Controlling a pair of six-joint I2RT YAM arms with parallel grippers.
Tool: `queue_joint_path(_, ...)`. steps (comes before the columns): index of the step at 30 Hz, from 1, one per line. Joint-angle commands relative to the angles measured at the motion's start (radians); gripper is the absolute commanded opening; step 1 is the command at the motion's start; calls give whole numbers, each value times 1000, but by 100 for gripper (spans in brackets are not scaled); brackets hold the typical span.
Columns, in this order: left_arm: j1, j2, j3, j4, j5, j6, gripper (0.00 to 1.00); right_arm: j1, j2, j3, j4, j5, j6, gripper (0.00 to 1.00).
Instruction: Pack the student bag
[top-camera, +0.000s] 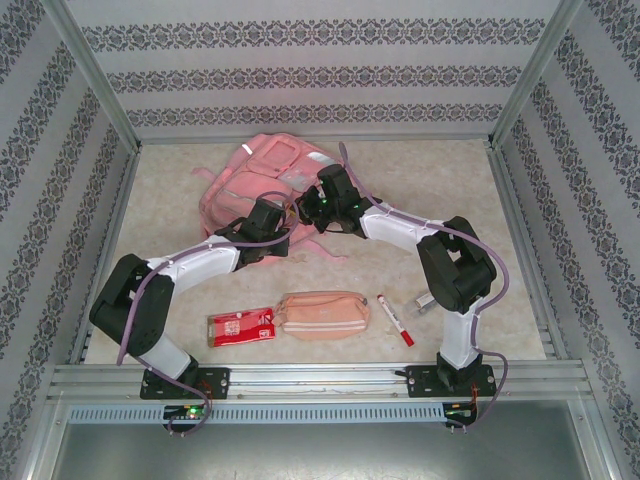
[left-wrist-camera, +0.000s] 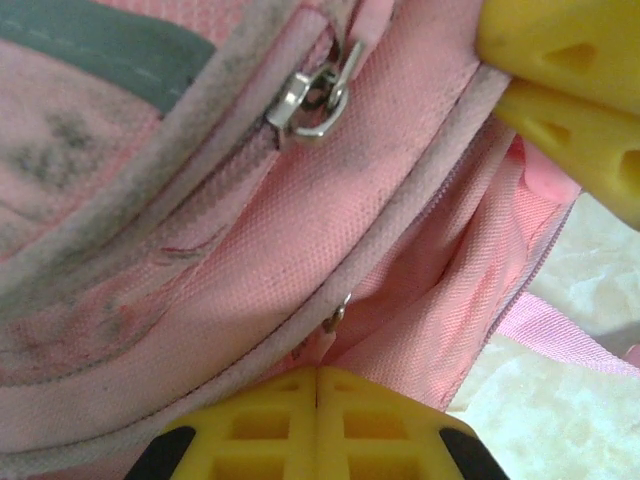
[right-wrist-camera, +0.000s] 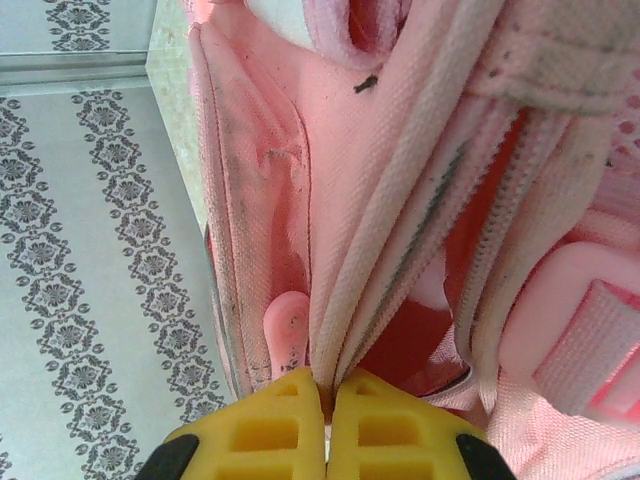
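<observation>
top external: high above the near edge, looking down the table (top-camera: 420, 190)
2 wrist views: tight on the student bag (top-camera: 262, 172), shared

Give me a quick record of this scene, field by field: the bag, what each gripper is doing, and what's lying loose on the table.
student bag: pink, lying at the middle rear of the table
left gripper: jaws shut on a zipper pull at the bag's near edge
right gripper: jaws shut on a piped edge of the bag, close beside the left gripper
loose in front, left to right: red packet, pink pouch, red marker
packing: those three lie outside the bag
</observation>
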Motion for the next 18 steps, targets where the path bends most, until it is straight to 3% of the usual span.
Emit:
queue_joint_path(1, -4, -8, 4, 74, -52, 52, 0, 22, -86, 17, 69, -41, -9, 0)
queue_joint_path(9, -1, -164, -68, 66, 2, 25, 0, -11, -105, -60, 43, -32, -35, 0)
queue_joint_path(13, -1, -179, -71, 43, 67, 11, 0, -10, -96, -68, 53, -32, -18, 0)
queue_joint_path(18, 10, -190, -108, -3, 54, 51, 0, -32, -99, -75, 74, -26, 1, 0)
